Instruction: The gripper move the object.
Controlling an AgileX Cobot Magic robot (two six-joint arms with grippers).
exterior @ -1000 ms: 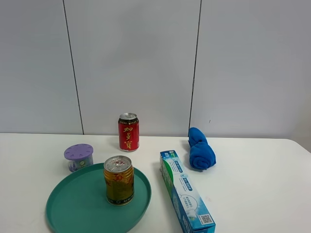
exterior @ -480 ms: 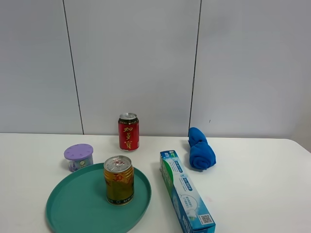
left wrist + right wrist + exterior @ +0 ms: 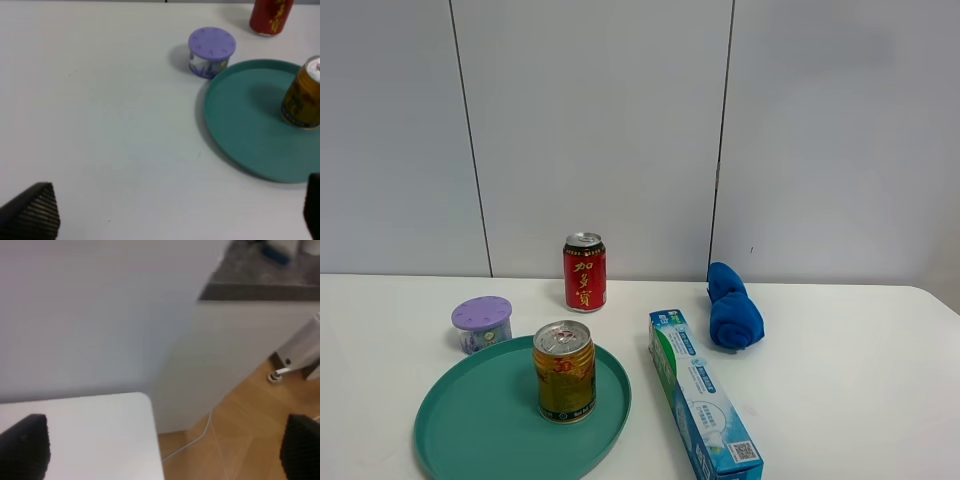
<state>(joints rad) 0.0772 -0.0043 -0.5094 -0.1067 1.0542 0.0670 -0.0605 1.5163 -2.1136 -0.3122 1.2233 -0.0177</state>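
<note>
From high up, the gold-yellow can [image 3: 565, 371] stands upright on the teal tray [image 3: 480, 430], the red can [image 3: 585, 272] behind it. My left gripper [image 3: 165, 215] hangs spread wide over bare table [image 3: 100, 125], well apart from the tray. My right gripper [image 3: 160, 450] is spread too, at the table's corner.

Glossy gold can [image 3: 565, 372], seemingly metal

The left gripper [image 3: 165, 215] hangs above the white table [image 3: 100, 125] with its two black fingertips [image 3: 32, 212] spread wide apart, holding nothing. The right gripper [image 3: 160, 445] is likewise spread wide and empty, poised over the table's corner [image 3: 100, 435].
</note>
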